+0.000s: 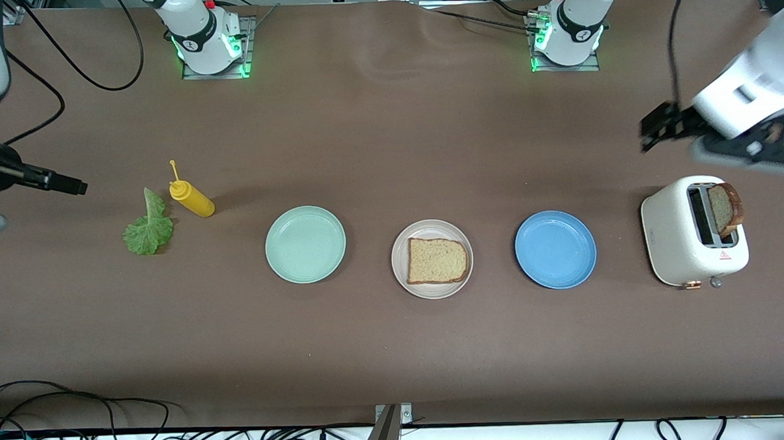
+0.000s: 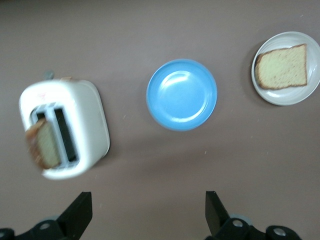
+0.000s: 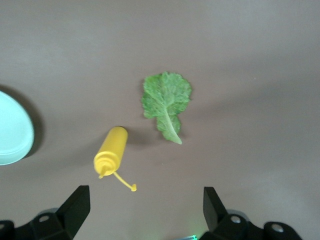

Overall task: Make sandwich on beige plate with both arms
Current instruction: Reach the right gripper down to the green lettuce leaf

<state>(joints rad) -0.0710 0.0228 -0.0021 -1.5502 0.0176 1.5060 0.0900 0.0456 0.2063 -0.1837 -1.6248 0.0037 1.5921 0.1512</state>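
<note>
Beige plate point(image 1: 430, 230) holds one bread slice point(image 1: 437, 260); wrist views show both end effectors point(image 2: 145, 212) point(image 3: 145, 210) spread wide.

Bench point(image 1: 398, 352) surface is recorded as plain brown. Three plain plates are noted: mint green plate point(image 1: 306, 244), beige plate point(image 1: 432, 258), blue plate point(image 1: 555, 249). Bread slice point(image 1: 437, 260) tan, darker crust. Lettuce leaf point(image 1: 147, 226) green; bottle point(image 1: 191, 197) yellow; toaster point(image 1: 693, 231) white.
</note>
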